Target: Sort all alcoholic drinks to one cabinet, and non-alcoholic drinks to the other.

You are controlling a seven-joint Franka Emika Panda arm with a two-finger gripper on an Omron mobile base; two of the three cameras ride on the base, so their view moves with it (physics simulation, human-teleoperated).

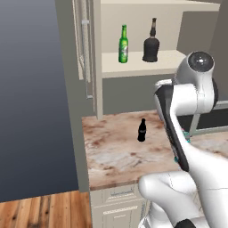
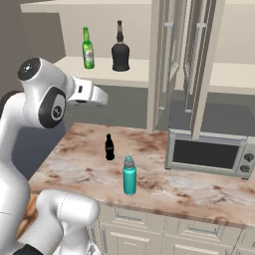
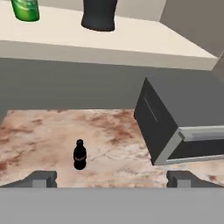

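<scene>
Gripper (image 3: 111, 178) wide open — holding nothing.
Cola bottle (image 3: 79, 154) stands just ahead, slightly left — it could tip over if bumped.

Marble counter (image 2: 199, 191): cola bottle (image 2: 109, 147), teal bottle (image 2: 129, 175), microwave (image 2: 210, 155)

1. Arm (image 2: 42, 99) rose from the base, folded sharply at the elbow, forearm reaching forward.
2. Wrist was held level, hand raised above counter height.
3. Gripper (image 3: 111, 178) had its jaws spread wide, the two dark fingertips (image 3: 43, 178) far apart.
4. Nothing was between the fingers.
</scene>
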